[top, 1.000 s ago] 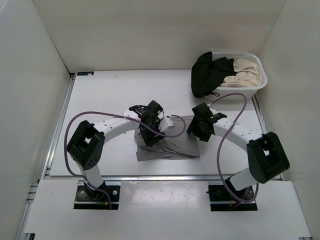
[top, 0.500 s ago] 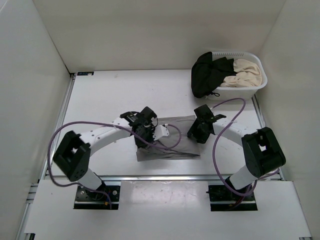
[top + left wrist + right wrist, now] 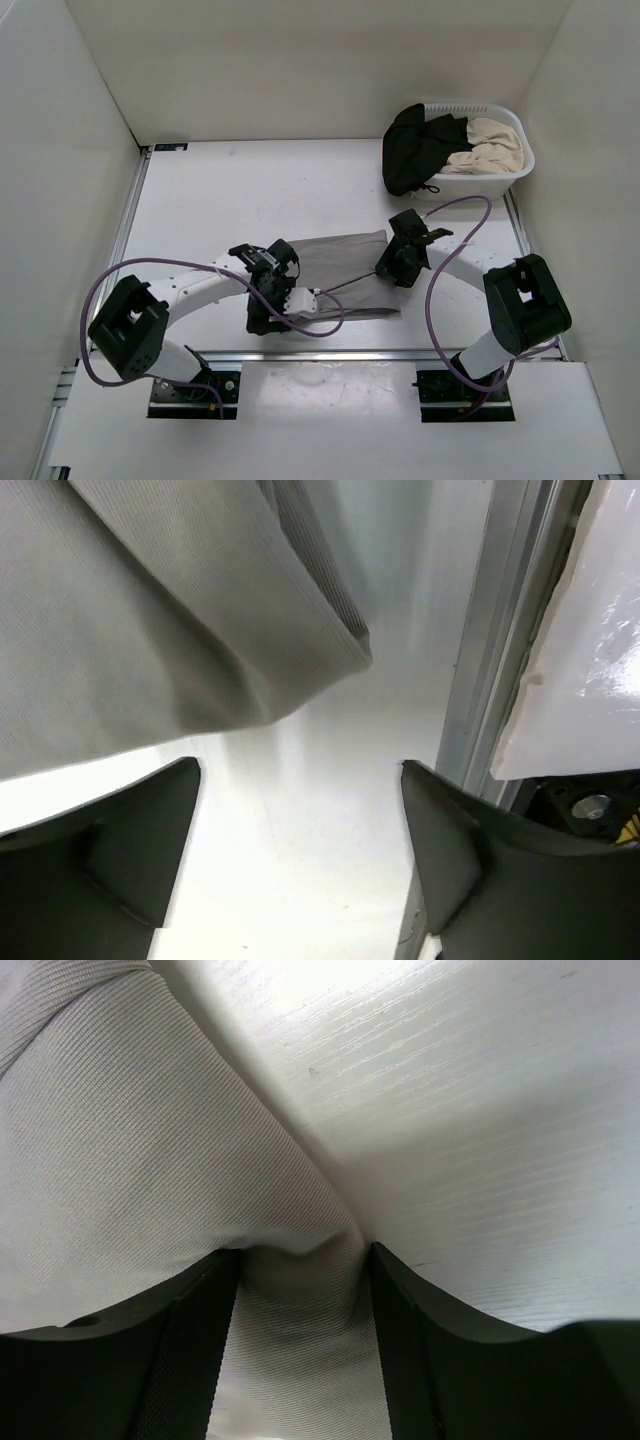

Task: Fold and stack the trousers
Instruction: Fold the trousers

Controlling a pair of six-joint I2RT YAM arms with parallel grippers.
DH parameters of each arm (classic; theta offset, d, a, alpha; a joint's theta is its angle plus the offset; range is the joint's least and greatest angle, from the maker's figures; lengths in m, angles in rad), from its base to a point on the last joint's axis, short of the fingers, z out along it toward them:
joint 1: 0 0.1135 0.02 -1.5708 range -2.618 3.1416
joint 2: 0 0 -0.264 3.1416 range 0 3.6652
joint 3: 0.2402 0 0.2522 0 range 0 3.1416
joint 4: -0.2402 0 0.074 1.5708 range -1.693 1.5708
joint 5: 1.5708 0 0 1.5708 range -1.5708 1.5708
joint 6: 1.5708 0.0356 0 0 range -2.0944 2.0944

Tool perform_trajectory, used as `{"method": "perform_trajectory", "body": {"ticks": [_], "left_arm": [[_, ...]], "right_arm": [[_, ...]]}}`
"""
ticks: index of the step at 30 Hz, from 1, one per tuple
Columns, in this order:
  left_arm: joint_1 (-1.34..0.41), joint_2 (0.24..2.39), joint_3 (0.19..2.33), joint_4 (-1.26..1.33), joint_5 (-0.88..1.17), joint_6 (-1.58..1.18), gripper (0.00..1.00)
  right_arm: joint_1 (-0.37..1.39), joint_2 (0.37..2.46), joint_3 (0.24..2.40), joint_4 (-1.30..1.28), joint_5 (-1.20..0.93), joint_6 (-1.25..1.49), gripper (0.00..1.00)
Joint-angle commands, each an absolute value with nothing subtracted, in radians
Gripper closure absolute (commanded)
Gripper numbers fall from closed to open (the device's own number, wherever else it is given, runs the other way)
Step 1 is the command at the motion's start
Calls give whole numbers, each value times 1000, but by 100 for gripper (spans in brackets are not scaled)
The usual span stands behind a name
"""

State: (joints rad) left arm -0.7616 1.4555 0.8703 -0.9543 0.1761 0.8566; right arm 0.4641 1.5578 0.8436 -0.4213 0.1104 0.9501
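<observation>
The grey trousers (image 3: pixel 345 275) lie folded in a flat rectangle on the white table, in front of both arms. My left gripper (image 3: pixel 262 318) hovers low at their near left corner, open. In the left wrist view the gripper (image 3: pixel 300 810) has only bare table between its fingers, and the trousers' folded corner (image 3: pixel 150 630) lies just beyond. My right gripper (image 3: pixel 395 270) sits on the trousers' right edge. In the right wrist view this gripper (image 3: pixel 303 1260) is about half open, its fingers on either side of a bunched ridge of the trousers (image 3: pixel 120 1140).
A white laundry basket (image 3: pixel 520 165) stands at the back right, holding a black garment (image 3: pixel 415 150) that hangs over its left rim and a beige garment (image 3: pixel 490 145). A metal rail (image 3: pixel 490 680) runs along the table's near edge, close to my left gripper.
My left gripper let go of the trousers, opened and drew back to the near left, off the fabric. The trousers now lie flatter. My right gripper came down at their right edge and narrowed somewhat, still about half open.
</observation>
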Motion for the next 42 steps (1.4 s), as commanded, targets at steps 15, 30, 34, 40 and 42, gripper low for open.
{"method": "perform_trajectory", "body": {"ticks": [15,30,34,40,42], "left_arm": [[-810,1575,1106,-865,400,709,0],[-876,1496,1195,-885,328,660,0],[-691,1505,1289,-927,463,638,0],[-396,1656,1266,-845,428,638,0],[-358,1715,1290,-836,440,638,0]], "right_arm": [[456,1468,972,-586,241,839,37],[371,1692,1223,-589,115,657,33],[371,1545,1128,-614,152,657,33],[382,1307,864,-565,35,699,33],[382,1250,750,-540,0,699,33]]}}
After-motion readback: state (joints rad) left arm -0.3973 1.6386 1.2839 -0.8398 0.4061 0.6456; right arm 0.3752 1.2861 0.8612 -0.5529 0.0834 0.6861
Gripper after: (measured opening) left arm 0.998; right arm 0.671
